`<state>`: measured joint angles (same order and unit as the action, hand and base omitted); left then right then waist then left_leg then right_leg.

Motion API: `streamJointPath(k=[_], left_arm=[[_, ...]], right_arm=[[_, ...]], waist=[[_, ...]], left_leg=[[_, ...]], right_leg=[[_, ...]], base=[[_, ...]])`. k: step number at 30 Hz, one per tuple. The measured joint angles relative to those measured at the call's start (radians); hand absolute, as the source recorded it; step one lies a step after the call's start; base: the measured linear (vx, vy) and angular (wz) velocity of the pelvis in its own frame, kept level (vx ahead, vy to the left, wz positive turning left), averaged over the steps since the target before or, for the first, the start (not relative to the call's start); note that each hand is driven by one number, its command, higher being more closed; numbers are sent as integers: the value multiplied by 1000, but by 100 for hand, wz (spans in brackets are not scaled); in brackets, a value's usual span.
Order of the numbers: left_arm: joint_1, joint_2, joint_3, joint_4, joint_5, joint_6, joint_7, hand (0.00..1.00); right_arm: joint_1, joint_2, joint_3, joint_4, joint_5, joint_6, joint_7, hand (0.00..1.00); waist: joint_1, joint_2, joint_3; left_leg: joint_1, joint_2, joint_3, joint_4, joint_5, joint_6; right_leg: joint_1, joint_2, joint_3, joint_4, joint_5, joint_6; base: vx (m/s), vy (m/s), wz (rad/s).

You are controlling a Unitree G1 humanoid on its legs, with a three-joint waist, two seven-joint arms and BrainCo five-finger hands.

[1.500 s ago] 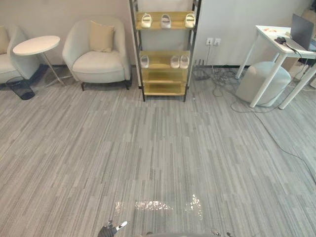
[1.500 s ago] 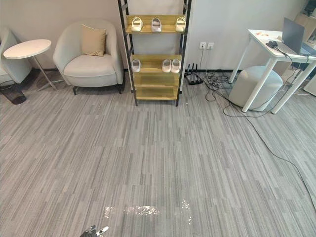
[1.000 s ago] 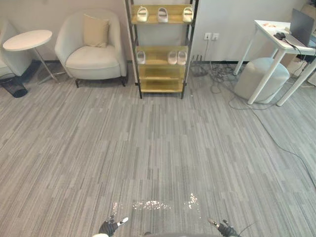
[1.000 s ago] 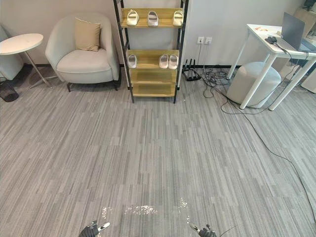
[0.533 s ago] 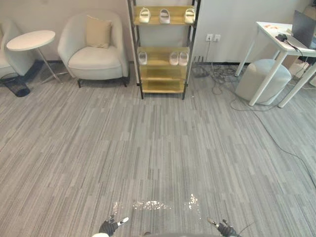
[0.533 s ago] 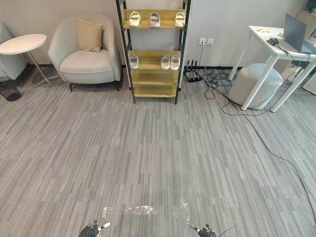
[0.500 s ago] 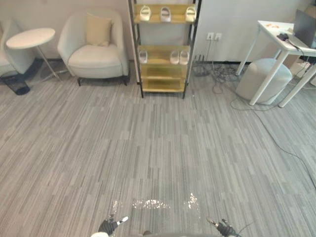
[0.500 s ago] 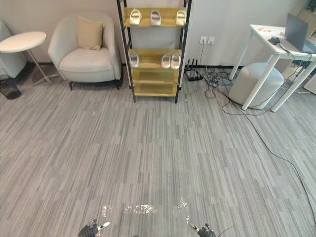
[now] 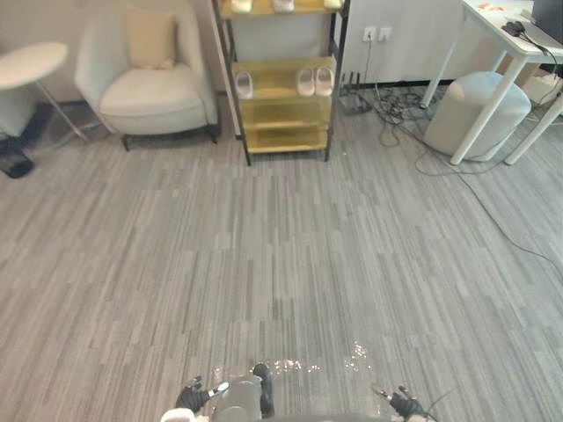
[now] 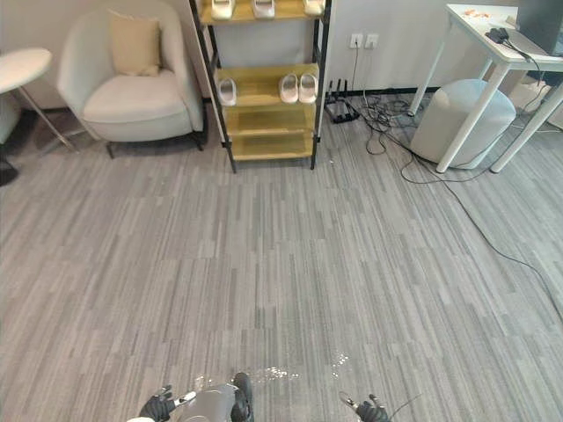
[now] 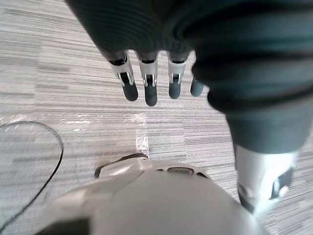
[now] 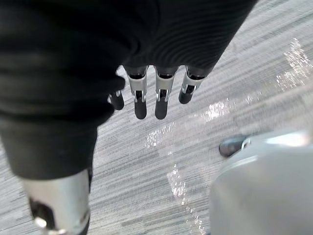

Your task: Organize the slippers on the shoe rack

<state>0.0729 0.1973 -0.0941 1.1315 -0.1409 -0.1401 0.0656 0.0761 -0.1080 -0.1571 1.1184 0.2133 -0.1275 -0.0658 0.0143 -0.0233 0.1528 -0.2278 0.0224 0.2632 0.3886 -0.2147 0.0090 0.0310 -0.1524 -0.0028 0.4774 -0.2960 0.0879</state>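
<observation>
The shoe rack [image 9: 278, 97], black-framed with yellow wooden shelves, stands against the far wall. On its middle shelf a single pale slipper [image 9: 244, 84] lies at the left and a pair [image 9: 315, 81] at the right. More pale slippers [image 10: 263, 8] sit on the top shelf at the picture's edge. My left hand [image 9: 187, 397] and right hand [image 9: 405, 405] hang low, far from the rack. Both wrist views show straight fingers [image 11: 146, 83] [image 12: 151, 95] holding nothing above the grey floor.
A pale armchair [image 9: 145, 83] with a cushion stands left of the rack, with a round white side table [image 9: 26, 63] beyond it. To the right are a grey pouf [image 9: 479, 110], a white desk [image 9: 515, 40] and loose cables [image 9: 396, 110]. Wide grey plank floor lies between me and the rack.
The whole picture has shifted: the rack sits higher and a little larger, so the camera has moved. The slippers keep their places and both hands stay low and empty.
</observation>
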Motion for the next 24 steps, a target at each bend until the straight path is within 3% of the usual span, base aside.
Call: streamJointPath(k=[2, 3, 5, 7, 10, 12, 13, 14, 16, 17, 18, 19, 21, 24], left_arm=[[-1, 7, -2, 0, 1, 1, 0, 0], [-1, 7, -5, 0, 1, 1, 0, 0], [-6, 4, -29, -1, 1, 1, 0, 0], [-16, 2, -41, -1, 1, 0, -1, 0], [-37, -18, -41, -1, 1, 0, -1, 0], [-42, -23, -41, -8, 1, -4, -3, 0], [-41, -19, -39, -10, 1, -6, -3, 0], [-46, -66, -18, 2, 1, -4, -2, 0], [-48, -100, -7, 2, 1, -4, -2, 0], [-54, -127, 6, -3, 0, -5, -5, 0], [-56, -132, 24, -8, 2, -5, -9, 0], [-55, -134, 40, -11, 1, -6, -10, 0], [-54, -129, 56, -23, 0, -8, -9, 0], [-56, -120, 64, -43, -2, -19, -6, 0]], right_arm=[[2, 7, -9, 0, -2, 0, 1, 0], [0, 7, -12, -2, -9, 0, 4, 0], [-2, -1, -12, -9, -17, -1, 8, 0], [-22, -7, 3, -13, -17, -4, 8, 0], [-30, -17, 3, -46, -17, -11, 8, 0], [-28, -15, 8, -43, -17, -10, 7, 0], [-16, -11, 16, -40, -18, -10, 8, 0], [-17, -40, 20, -28, -19, -3, 9, 0], [-13, -48, 22, -27, -19, -3, 11, 0], [-14, -57, 20, -26, -18, -2, 11, 0], [-14, -62, 20, -23, -17, -1, 10, 0], [-13, -61, 20, -20, -17, 0, 9, 0], [-13, -47, 20, -20, -16, -1, 7, 0], [-23, -42, 19, -10, -15, -1, 6, 0]], waist=[[-4, -9, 2], [-2, -10, 3], [-4, 3, 7], [-10, 15, 9], [-21, 44, 26], [-24, 33, 22], [-24, 13, 16], [-30, 68, 11], [-35, 77, 4], [-31, 105, 9], [-24, 113, 21], [-23, 116, 25], [-21, 92, 36], [-10, 83, 35]], left_leg=[[94, -17, 7, -21, -26, 17], [158, -23, 5, -47, -36, 22], [280, -19, -8, -133, -36, 22], [350, 8, -11, -183, -36, 22], [392, 58, -25, -196, -36, 22], [421, 63, -30, -196, -41, -22], [443, 51, -43, -193, -61, -56], [465, 102, -75, -146, -93, -105], [401, 130, -99, 2, -86, -115], [325, 168, -123, 170, -59, -151], [264, 207, -141, 336, -36, -153], [225, 235, -131, 456, -43, -150], [165, 247, -71, 541, -58, -125], [50, 220, 4, 395, -70, -105]], right_leg=[[-94, -4, 19, 320, 27, 70], [-121, -7, -6, 431, 22, 62], [-164, -24, -150, 496, -10, 1], [-222, -18, -263, 397, -46, -47], [-289, 24, -305, 117, -18, -59], [-303, 47, -265, -140, 172, -63], [-307, 38, -240, -179, 296, -90], [-305, 66, -259, -103, 269, -114], [-276, 85, -265, -139, 228, -114], [-232, 116, -269, -181, 221, -126], [-178, 146, -270, -228, 216, -134], [-113, 165, -270, -268, 212, -145], [-3, 169, -265, -341, 203, -147], [75, 164, -244, -419, 190, -122]], base=[[494, 182, 8], [522, 108, 10], [507, 71, 5], [441, -8, 4], [420, -112, 13], [453, -187, 25], [507, -246, 29], [339, -170, 25], [377, -221, 16], [492, -299, 1], [406, -220, -15], [398, -164, -17], [353, -119, -11], [310, -29, -17]])
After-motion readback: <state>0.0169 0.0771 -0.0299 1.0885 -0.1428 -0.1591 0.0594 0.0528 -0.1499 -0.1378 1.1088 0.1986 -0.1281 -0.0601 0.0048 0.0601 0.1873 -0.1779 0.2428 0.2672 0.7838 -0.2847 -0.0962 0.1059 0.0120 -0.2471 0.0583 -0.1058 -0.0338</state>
